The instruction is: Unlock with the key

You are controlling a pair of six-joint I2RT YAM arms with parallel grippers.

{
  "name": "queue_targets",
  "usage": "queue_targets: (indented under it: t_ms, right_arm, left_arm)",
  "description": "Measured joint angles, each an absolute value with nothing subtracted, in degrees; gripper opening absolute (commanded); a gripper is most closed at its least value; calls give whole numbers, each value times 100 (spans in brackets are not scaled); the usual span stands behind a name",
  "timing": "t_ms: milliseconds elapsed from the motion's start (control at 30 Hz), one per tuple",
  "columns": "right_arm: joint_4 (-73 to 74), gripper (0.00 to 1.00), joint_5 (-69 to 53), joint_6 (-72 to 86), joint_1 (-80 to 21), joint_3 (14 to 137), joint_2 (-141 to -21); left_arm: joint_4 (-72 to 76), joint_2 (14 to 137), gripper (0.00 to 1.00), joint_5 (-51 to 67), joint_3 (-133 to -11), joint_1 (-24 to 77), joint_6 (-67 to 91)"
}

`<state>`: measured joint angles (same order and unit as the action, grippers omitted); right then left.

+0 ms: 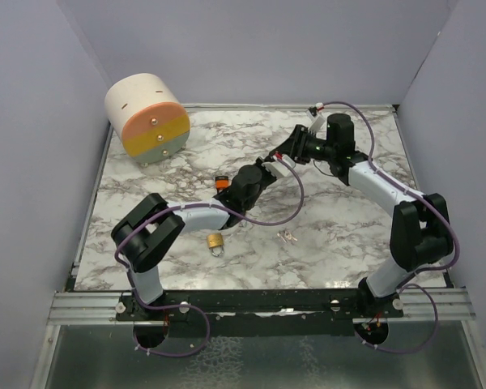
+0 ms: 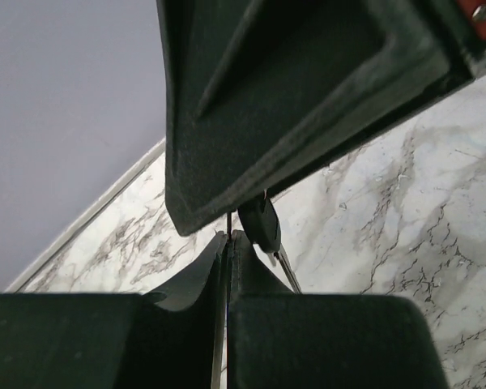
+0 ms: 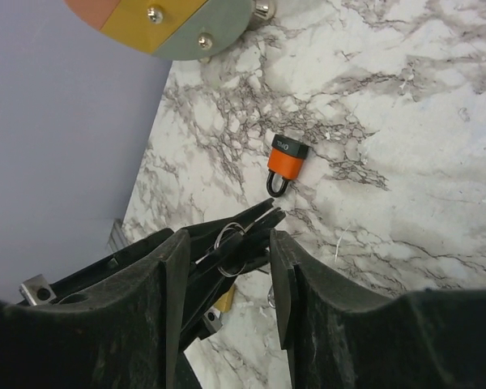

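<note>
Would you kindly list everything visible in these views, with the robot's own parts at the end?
Drum: one, beige with pink, yellow, grey-green face, far left.
Orange padlock: one, orange and black, mid-table.
Brass padlock: one, brass, near side by left arm.
Loose keys: apparently two, silver, centre-right.
Key: one, silver, ringed, in left claw.
Table: one, white marble.
Left claw: one, black, shut on key.
Right claw: one, black, open around left claw's tip.
</note>
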<state>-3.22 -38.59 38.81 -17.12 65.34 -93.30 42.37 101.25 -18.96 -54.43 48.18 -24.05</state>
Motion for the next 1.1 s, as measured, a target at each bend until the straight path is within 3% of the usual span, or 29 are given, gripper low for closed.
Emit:
queue_targets:
  t_ms: [233,400,433,567,667,1100]
  right_arm:
    - [-237,27,-3911,3896,-1712,6541,-9413]
    - [-73,3,-3879,3872,-1695,6543,-9417]
    - [-45,1,-3863,3879,-1682,6543,-9424]
    - [-19,1,-3815,3942,-1671,6541,-9454]
    - [-60,1,-3730,4038,-1667,6530,-9454]
    - [-349,1,-3675,3704,-1297,6226,-9454]
  left_arm:
    - [4193,10182,0,-2008,-5588,4932,-2504]
    - [4198,10232,0,-2178,-5616,4963,-2604]
    - [4200,10232,5,-2224,-5627,4965,-2622]
    - [4202,10235,42,-2401,-5647,4989,-2635]
    - [4202,10235,55,-2613,-5629,4998,-2574]
    - [3828,9341,65,-3208,-4219,4410,-1664]
